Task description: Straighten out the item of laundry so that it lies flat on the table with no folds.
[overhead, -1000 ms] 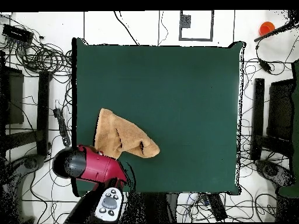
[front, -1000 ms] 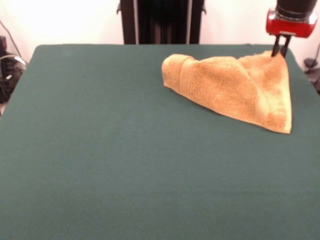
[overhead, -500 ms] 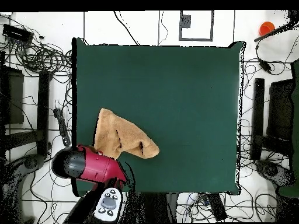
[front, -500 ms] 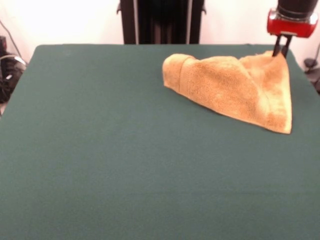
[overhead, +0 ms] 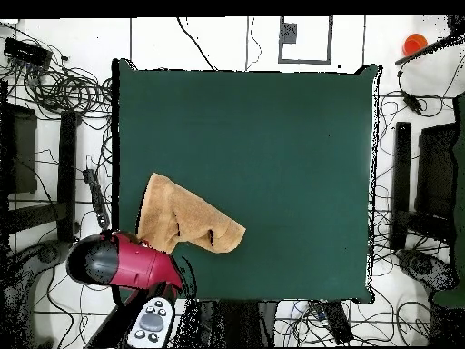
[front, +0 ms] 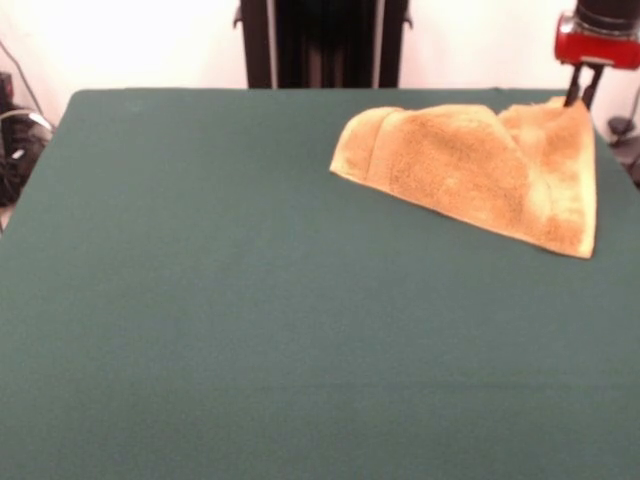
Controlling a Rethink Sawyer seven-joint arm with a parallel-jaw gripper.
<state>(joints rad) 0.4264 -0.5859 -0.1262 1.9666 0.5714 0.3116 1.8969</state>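
Note:
The item of laundry (front: 480, 170), a golden tan-orange terry towel, lies folded in a rough triangle at the far right of the green table (front: 250, 300). Its top right corner is lifted off the cloth, and my gripper (front: 580, 97) is shut on that corner, its thin black fingers close together under the red wrist. In the overhead view the towel (overhead: 186, 218) sits near the table's (overhead: 272, 136) lower left edge. There the red arm head (overhead: 123, 262) covers the gripper and the held corner. A fold ridge runs along the towel's left end in the front view.
In the front view the towel's right tip reaches close to the table's right edge. In the overhead view, cables (overhead: 64, 86) and dark stands (overhead: 68, 173) ring the table. An orange object (overhead: 414, 43) sits off the table at the top right.
In the front view the gripper has moved right and slightly up, holding the towel's corner. The towel has been dragged right with it and is stretched wider.

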